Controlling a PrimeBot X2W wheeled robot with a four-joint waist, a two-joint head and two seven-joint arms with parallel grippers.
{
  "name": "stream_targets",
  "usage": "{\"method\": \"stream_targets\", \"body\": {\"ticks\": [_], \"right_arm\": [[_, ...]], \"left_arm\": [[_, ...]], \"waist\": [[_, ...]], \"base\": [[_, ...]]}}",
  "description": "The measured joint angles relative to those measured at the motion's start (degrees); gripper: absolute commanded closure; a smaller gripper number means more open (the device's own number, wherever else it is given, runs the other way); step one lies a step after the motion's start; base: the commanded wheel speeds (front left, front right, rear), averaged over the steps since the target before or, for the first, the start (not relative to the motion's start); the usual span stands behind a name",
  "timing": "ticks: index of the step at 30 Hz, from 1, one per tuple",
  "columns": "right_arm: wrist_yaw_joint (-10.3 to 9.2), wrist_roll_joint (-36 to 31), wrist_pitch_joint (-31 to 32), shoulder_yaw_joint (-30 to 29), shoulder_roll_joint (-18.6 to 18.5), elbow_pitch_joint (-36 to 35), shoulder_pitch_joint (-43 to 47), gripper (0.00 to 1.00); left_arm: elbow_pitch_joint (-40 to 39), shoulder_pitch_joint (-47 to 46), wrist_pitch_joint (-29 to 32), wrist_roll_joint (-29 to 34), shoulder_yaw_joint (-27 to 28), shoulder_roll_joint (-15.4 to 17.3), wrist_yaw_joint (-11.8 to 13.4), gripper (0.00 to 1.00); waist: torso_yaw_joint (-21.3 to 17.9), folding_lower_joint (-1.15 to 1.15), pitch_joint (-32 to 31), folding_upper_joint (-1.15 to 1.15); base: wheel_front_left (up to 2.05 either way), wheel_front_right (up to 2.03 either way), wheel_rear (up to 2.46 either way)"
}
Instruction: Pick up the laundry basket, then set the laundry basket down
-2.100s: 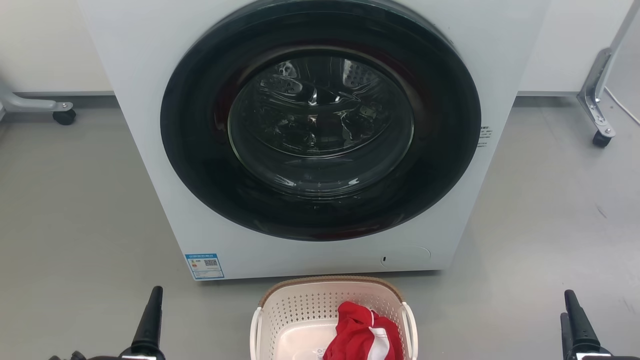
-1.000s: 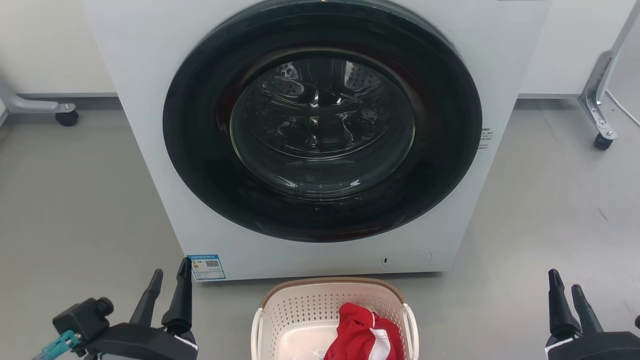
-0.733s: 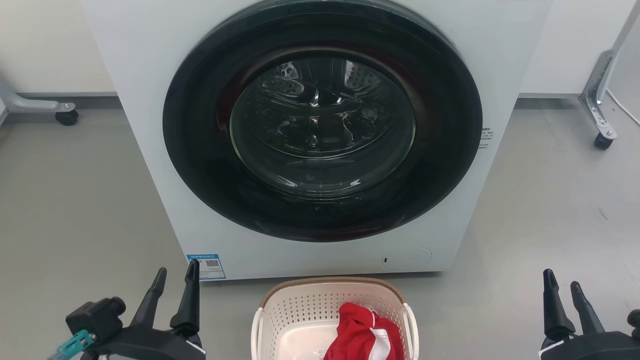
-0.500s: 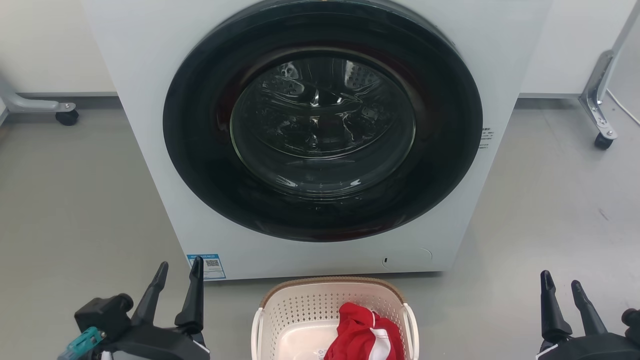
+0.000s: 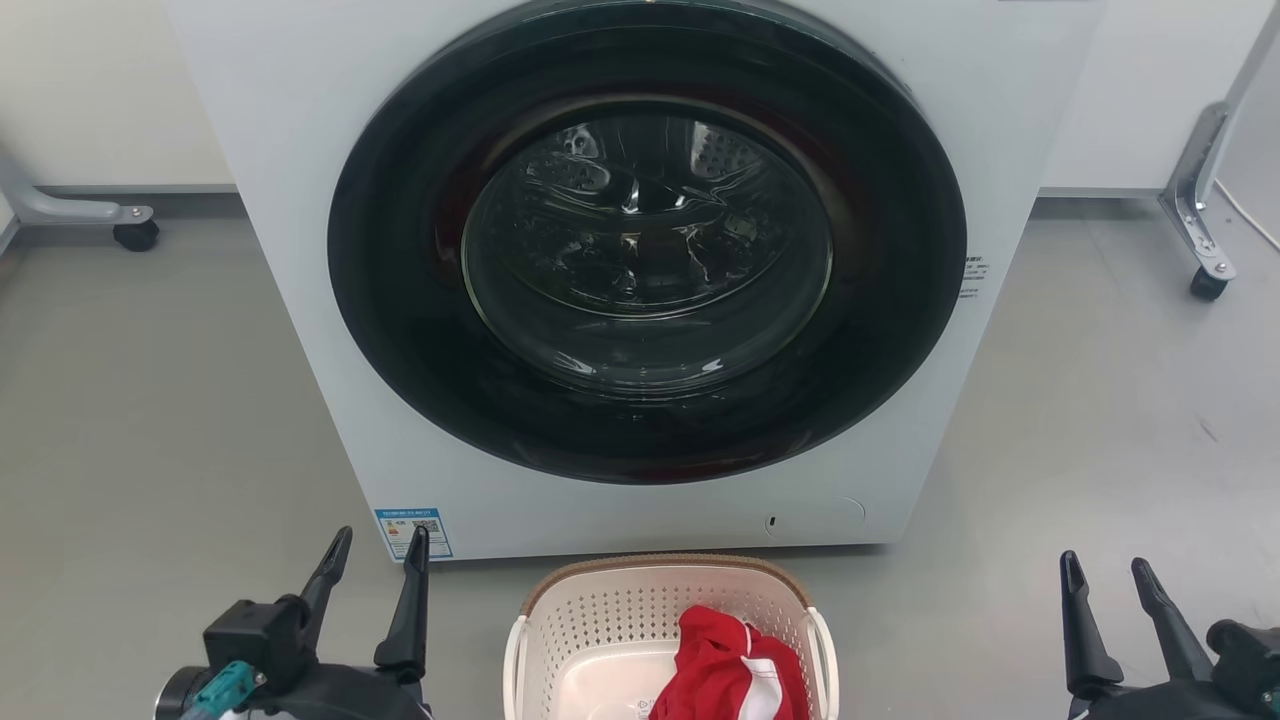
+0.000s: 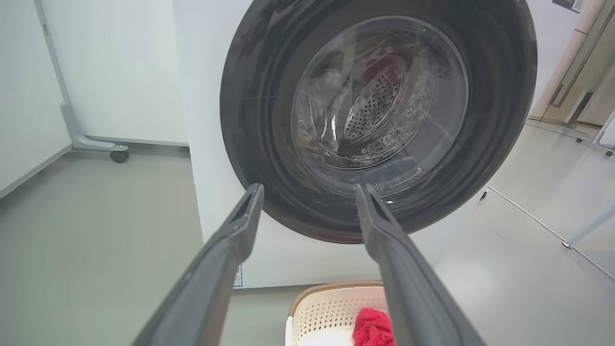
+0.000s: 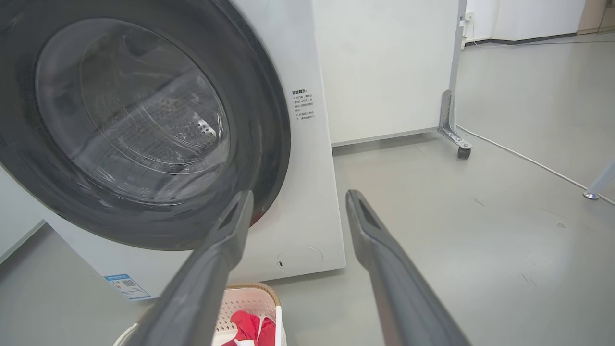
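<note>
Cream-white laundry basket (image 5: 600,615) sits on the grey floor (image 5: 120,400), just in front of the white front-load washing machine (image 5: 290,200), round glass door (image 5: 645,240) closed. Red garment (image 5: 725,665) lies in the basket's right half. Left gripper (image 5: 381,540) is to the basket's left, fingers spread, empty. Right gripper (image 5: 1105,562) is well to its right, fingers also spread, empty. Neither touches the basket.

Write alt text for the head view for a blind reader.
The laundry basket, holding a red garment, sits on the floor before a washing machine. The left gripper and right gripper, both open, flank it without touching.
</note>
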Motion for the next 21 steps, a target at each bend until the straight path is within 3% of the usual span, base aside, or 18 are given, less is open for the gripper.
{"method": "stream_targets", "body": {"ticks": [11, 21], "right_arm": [[-0.99, -7.22, -2.10, 2.08, -1.38, 0.76, -1.13, 0.00], [-1.07, -7.22, -2.11, 1.87, -1.56, 1.26, -1.13, 0.00]], "left_arm": [[0.80, -0.96, -0.92, 5.73, -2.72, 0.83, 1.56, 0.00], [1.04, -1.09, -0.47, 5.67, -2.42, 0.83, 1.58, 0.00]], "waist": [[0.16, 0.00, 0.08, 0.00], [0.36, 0.00, 0.61, 0.00]], "base": [[0.00, 0.00, 0.00], [0.00, 0.00, 0.00]]}}
